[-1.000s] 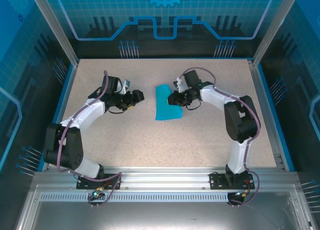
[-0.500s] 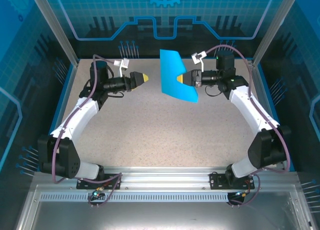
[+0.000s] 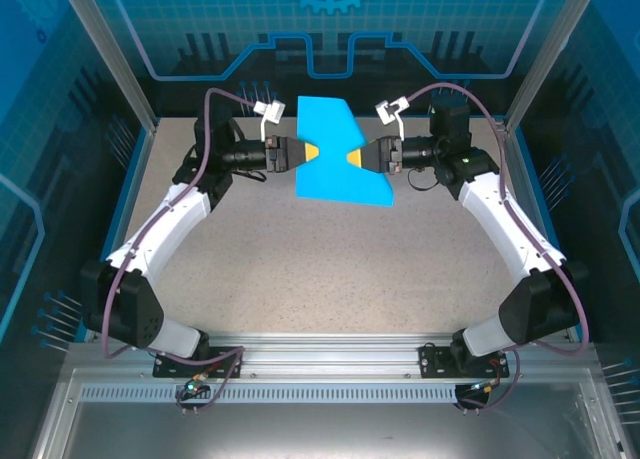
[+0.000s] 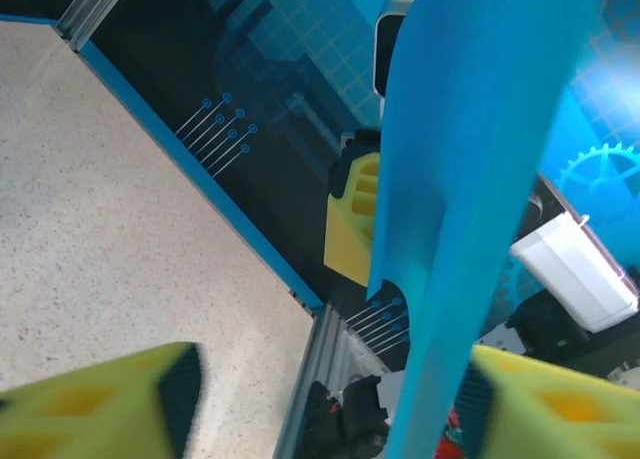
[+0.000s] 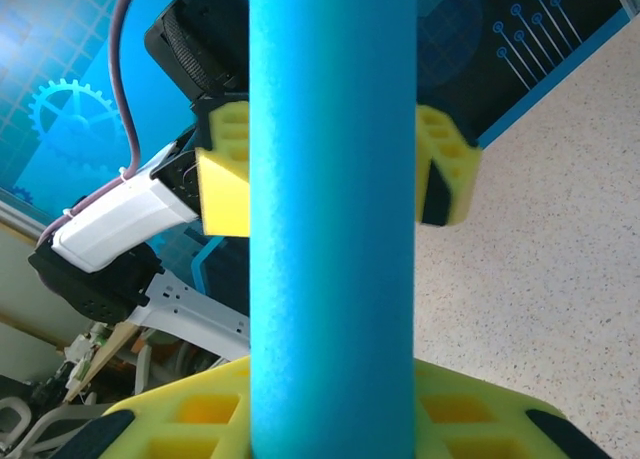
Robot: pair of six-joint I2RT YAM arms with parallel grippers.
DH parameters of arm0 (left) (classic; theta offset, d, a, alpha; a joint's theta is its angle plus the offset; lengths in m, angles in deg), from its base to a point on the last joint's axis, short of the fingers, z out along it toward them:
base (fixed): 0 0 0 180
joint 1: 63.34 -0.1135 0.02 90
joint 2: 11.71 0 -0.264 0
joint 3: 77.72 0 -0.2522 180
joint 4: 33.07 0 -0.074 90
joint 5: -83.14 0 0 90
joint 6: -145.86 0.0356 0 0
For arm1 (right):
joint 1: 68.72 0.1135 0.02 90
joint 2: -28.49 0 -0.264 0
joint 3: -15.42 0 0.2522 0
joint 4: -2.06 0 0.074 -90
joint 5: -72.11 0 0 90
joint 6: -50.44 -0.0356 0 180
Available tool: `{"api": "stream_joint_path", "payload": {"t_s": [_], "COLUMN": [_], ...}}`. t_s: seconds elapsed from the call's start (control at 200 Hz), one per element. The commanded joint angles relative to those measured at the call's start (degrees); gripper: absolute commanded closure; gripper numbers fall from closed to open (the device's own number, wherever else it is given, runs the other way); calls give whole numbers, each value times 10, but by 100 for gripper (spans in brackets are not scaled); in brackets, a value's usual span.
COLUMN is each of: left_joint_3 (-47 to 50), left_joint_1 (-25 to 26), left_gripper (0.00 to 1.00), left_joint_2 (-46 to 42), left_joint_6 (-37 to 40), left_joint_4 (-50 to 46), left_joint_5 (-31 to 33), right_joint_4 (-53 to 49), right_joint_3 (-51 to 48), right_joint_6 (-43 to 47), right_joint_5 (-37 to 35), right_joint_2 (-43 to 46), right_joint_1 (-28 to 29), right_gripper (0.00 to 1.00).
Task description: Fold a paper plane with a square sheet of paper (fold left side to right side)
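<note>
While your right gripper (image 3: pixel 353 157) is clamped on the right side of the thin, bright cyan-blue sheet of paper (image 3: pixel 345 184), the sheet hangs in the air, clear of the speckled beige table (image 3: pixel 330 279). You are holding it over the table's far half, roughly midway between the left and right edges, and its top reaches up in front of the dark back panel (image 3: pixel 180 89). From overhead the sheet is no plain square: the upper part is narrower, the lower part flares toward the right, and the bottom edge slants.

Your left gripper (image 3: pixel 312 154) comes in from the opposite side, nose to nose with the right one, with the paper between the two tips. Its jaws stand wide apart. In the left wrist view its yellow foam fingers (image 4: pixel 100 404) sit at the bottom corners and the paper drops between them, close against the one at the lower right. You cannot tell whether it touches that finger. In the right wrist view those same fingers flank the blue band on either side, while the right gripper's own yellow fingers (image 5: pixel 480 419) are pressed together at the bottom, the paper rising from between them.
</note>
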Motion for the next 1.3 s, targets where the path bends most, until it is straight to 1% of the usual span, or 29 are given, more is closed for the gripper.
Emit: {"api": "stream_joint_path", "payload": {"t_s": [0.0,0.07,0.09,0.095,0.1,0.12,0.185,0.23,0.255,0.28,0.325,0.4,0.49,0.59,0.7,0.76,0.9,0.945,1.02,1.105,1.14,1.22,1.295], "left_joint_3": [-10,-4,-1,0,2,6,24,40,48,58,78,109,137,151,154,151,142,140,140,138,138,135,130], "left_joint_1": [-1,-1,0,0,0,1,4,7,9,10,10,10,11,14,14,14,14,14,14,15,16,21,28], "left_gripper": [63,81,84,85,85,87,89,90,90,90,90,90,90,90,90,90,90,89,88,85,82,75,65], "left_joint_2": [2,3,3,3,3,5,10,16,20,26,37,58,89,122,148,159,173,174,176,177,176,177,180], "left_joint_6": [23,31,33,33,33,35,49,59,67,70,72,80,93,108,124,134,160,168,172,168,166,162,154], "left_joint_4": [-24,-46,-52,-53,-53,-58,-86,-104,-118,-126,-133,-141,-147,-158,-173,-189,-225,-236,-242,-243,-241,-237,-226], "left_joint_5": [-3,6,8,9,9,12,27,37,45,51,55,66,80,99,126,140,160,168,173,168,163,153,135], "right_joint_4": [-58,-125,-146,-153,-153,-171,-221,-234,-238,-252,-272,-291,-282,-236,-167,-142,-97,-92,-92,-101,-106,-126,-133], "right_joint_3": [19,33,38,39,39,39,42,32,27,23,16,1,-34,-81,-124,-137,-137,-131,-118,-108,-105,-100,-100], "right_joint_6": [31,69,80,84,84,90,111,111,110,112,120,126,128,106,64,46,20,17,10,5,4,7,9], "right_joint_5": [-24,-65,-79,-86,-86,-109,-179,-212,-228,-268,-322,-378,-402,-377,-339,-330,-322,-328,-342,-347,-353,-377,-389], "right_joint_2": [-5,-11,-13,-13,-13,-14,-15,-12,-11,-10,-12,-20,-31,-47,-75,-96,-159,-176,-210,-243,-255,-273,-281], "right_joint_1": [-3,-4,-6,-7,-7,-12,-21,-30,-33,-36,-37,-36,-31,-20,0,16,53,62,73,79,81,85,85], "right_gripper": [61,48,44,42,42,36,28,21,20,16,14,10,7,8,21,26,35,36,41,43,43,44,43]}}
